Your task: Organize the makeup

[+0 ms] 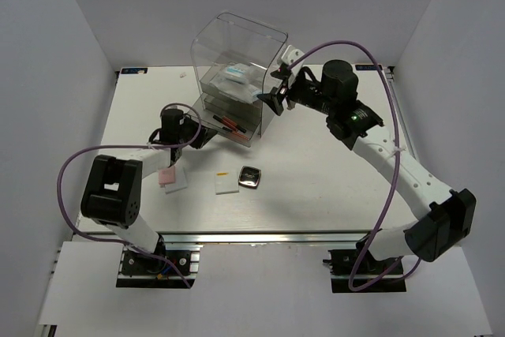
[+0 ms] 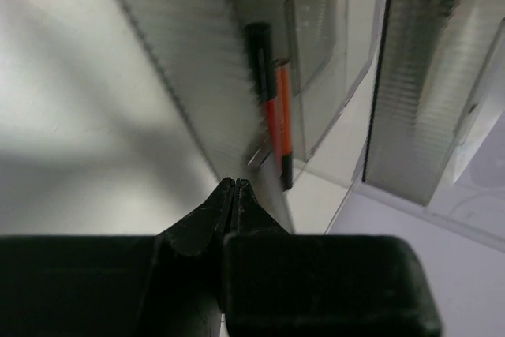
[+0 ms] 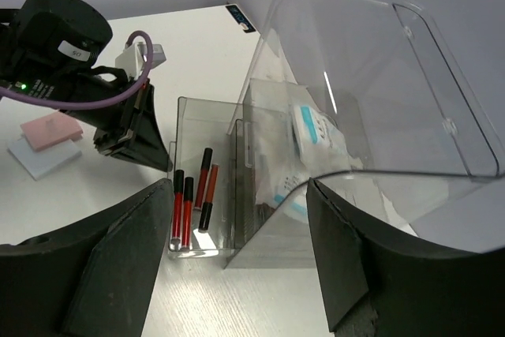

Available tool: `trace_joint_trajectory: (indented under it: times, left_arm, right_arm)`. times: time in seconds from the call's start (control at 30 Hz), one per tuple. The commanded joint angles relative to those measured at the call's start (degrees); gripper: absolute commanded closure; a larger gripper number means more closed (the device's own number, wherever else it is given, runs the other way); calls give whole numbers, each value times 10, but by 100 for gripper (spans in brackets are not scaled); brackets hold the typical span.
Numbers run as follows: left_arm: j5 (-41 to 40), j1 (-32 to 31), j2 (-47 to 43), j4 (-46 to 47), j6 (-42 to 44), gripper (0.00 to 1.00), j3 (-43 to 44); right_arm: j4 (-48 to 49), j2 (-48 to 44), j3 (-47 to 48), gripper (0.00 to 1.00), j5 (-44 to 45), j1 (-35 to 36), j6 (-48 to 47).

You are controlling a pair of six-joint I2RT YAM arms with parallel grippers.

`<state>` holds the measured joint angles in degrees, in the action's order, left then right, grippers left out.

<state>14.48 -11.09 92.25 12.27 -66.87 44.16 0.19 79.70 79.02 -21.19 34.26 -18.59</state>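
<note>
The clear drawer box (image 1: 241, 49) is flanked by the right gripper (image 3: 237, 195), fingers spread wide and nothing pinched. Its bottom drawer (image 3: 185, 116) is pulled out. The left gripper (image 2: 235, 195) is nearer, pressed together on nothing, tip parked just beside the drawer wall. The sticks (image 3: 193, 195) are laid inside, just ahead, long axes side-to-side.

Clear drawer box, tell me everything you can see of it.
The clear drawer box stands upright at the far middle of the table: glossy transparent plastic, a tall empty-looking rounded top, smoky drawers beneath. Only the bottom drawer is pulled out; it holds red-and-black sticks, the one above white blue-printed packets. The shut left pincer is at the stick drawer's front.
</note>
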Motion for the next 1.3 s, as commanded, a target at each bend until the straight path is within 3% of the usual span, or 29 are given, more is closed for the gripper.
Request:
trace_joint_trajectory:
  times: [0.0, 0.53, 0.93, 1.27]
  left_arm:
    - [8, -3, 14, 3, 9, 89, 45]
    - [30, -11, 146, -10, -11, 86, 210]
    - [43, -16, 192, -1, -29, 83, 248]
    - [49, -16, 213, -13, -33, 71, 294]
  right_arm:
    - [32, -35, -14, 26, -3, -20, 30]
    - [39, -68, -66, 26, -17, -63, 59]
    - [41, -84, -93, 26, -21, -76, 66]
    - [33, -89, -101, 26, -25, -88, 73]
